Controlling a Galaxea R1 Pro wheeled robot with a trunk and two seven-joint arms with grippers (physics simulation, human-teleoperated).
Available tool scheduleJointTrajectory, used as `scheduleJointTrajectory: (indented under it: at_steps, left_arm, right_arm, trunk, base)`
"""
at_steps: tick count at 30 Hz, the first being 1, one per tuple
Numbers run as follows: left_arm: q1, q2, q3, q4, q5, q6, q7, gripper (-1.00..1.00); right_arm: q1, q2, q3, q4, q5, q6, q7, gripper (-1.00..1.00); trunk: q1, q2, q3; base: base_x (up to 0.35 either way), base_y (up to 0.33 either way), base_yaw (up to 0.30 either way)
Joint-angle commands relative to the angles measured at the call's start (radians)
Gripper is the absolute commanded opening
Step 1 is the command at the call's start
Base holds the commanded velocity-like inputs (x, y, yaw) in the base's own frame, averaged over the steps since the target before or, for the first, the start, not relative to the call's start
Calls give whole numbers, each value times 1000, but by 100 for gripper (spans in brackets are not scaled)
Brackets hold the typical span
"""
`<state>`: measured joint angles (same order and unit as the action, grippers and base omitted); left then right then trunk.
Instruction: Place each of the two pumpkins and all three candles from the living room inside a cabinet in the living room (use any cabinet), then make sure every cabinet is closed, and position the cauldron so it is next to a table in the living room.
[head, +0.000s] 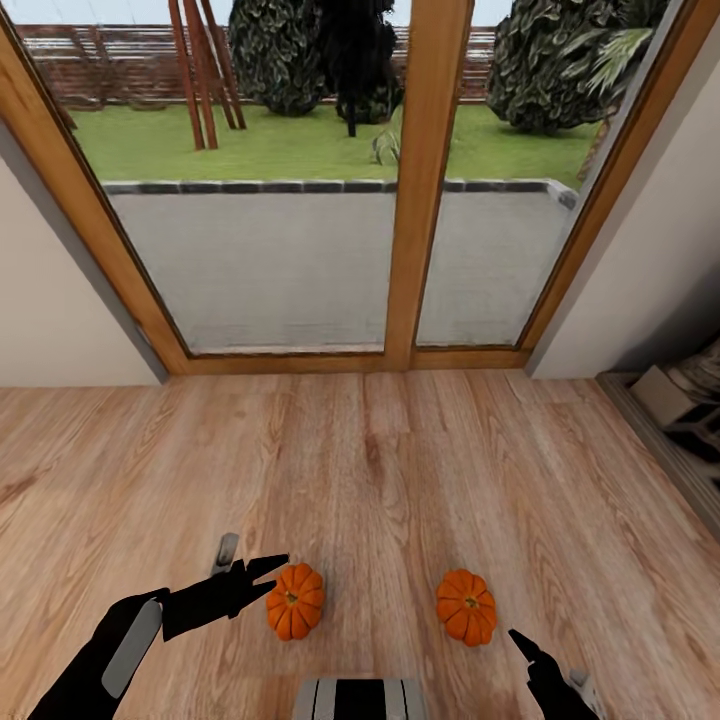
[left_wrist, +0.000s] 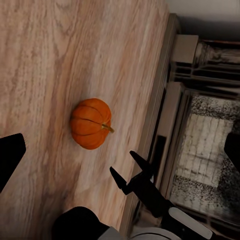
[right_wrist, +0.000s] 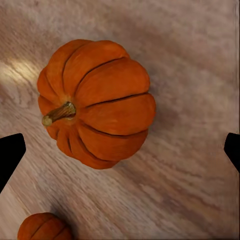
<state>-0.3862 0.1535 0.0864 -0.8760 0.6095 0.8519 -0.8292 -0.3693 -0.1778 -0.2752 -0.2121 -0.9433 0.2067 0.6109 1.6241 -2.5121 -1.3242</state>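
Item one: we record a small bright-orange ribbed pumpkin with a short brown stem, the left pumpkin (head: 295, 600), resting on the pale wood-plank floor (head: 400, 470). We take this pumpkin as our landmark.

Item two: a second bright-orange ribbed pumpkin, the right pumpkin (head: 466, 606), sits on the same floor to the landmark's right, well apart from it. In the right wrist view it (right_wrist: 95, 102) lies tilted with its stem pointing sideways, and a corner of the landmark (right_wrist: 44, 227) shows near it.

Item three: our left tool (head: 268, 575), black and two-fingered, hovers just beside the landmark on its left, fingers spread apart and clamped on nothing. We cannot tell whether a fingertip touches the rind.

Item four: our right tool (head: 524, 642) hangs near the right pumpkin, on its far side from the landmark. In the right wrist view its black fingertips (right_wrist: 11, 152) stand wide apart on either side of that pumpkin without touching it.

Item five: a wood-framed glass door (head: 425, 190) stands beyond the landmark, with lawn and shrubs outside.
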Motion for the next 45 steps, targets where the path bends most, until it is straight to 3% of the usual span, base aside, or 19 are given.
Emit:
scheduleJointTrajectory:
  at_steps: [1,9,45]
  left_arm:
    - [0,0,1,0,1,4,-2,100]
    - [0,0,1,0,1,4,-2,100]
    - [0,-2,-7,0,0,4,0,100]
  right_arm:
    - [0,0,-2,0,-9,10,0,100]
    - [0,0,-2,-1,-9,10,-2,100]
    - [0,1,-1,-1,-9,9,-3,100]
  trunk:
    - [0,-1,-5]
    - [4,-2,-36]
    - [4,-2,-36]
  base:
    - [0,0,0]
    - [0,0,0]
    - [67,20,0]
